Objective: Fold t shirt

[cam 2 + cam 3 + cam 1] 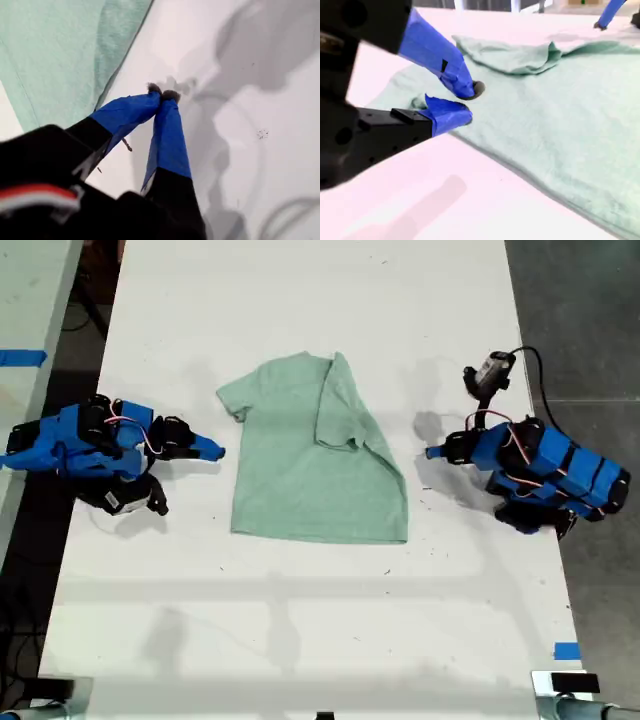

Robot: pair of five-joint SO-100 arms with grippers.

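1. The table (300,620), white, carried the t shirt (300,480) at mid-depth; its hem lay toward the near edge in the exterior view.
2. The t shirt lay flat, with the sleeve on the exterior view's right folded inward over the body.
3. My second gripper (462,102), at the exterior view's left (212,451), sat just beside the shirt's edge, jaws slightly parted and grasping nothing.
4. My first gripper (162,95), at the exterior view's right (432,452), rested on bare table apart from the shirt, jaws clenched tip to tip and empty.
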